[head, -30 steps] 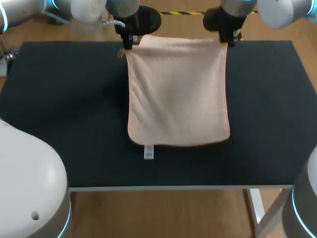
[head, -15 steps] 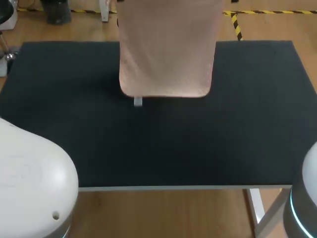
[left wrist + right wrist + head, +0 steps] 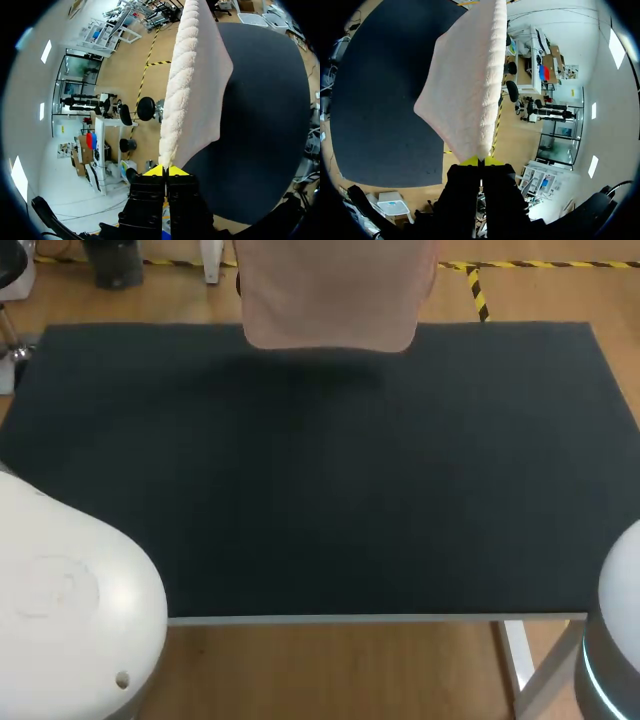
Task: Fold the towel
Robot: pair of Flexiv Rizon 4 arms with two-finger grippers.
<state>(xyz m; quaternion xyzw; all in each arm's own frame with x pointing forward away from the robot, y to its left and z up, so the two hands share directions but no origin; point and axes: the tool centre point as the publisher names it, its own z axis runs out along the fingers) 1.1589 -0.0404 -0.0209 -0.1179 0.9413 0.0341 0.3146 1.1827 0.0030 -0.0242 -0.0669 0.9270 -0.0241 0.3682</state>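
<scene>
A pale pink towel (image 3: pixel 328 295) hangs in the air over the far edge of the black table (image 3: pixel 320 470); only its lower part shows in the head view, and both grippers are out of that view. In the left wrist view my left gripper (image 3: pixel 165 171) is shut on one top corner of the towel (image 3: pixel 195 85), which stretches away ahead of the fingers. In the right wrist view my right gripper (image 3: pixel 481 161) is shut on the other top corner of the towel (image 3: pixel 465 85). The cloth is taut between the two grippers.
The table top (image 3: pixel 320 470) is covered by a black mat with nothing else lying on it. White arm bases stand at the near left (image 3: pixel 70 620) and near right (image 3: pixel 615 640) corners.
Both grippers have lifted the towel up and away toward the far edge; its lower hem has left the table's middle and now hangs at the far edge. The grippers have gone out of the head view.
</scene>
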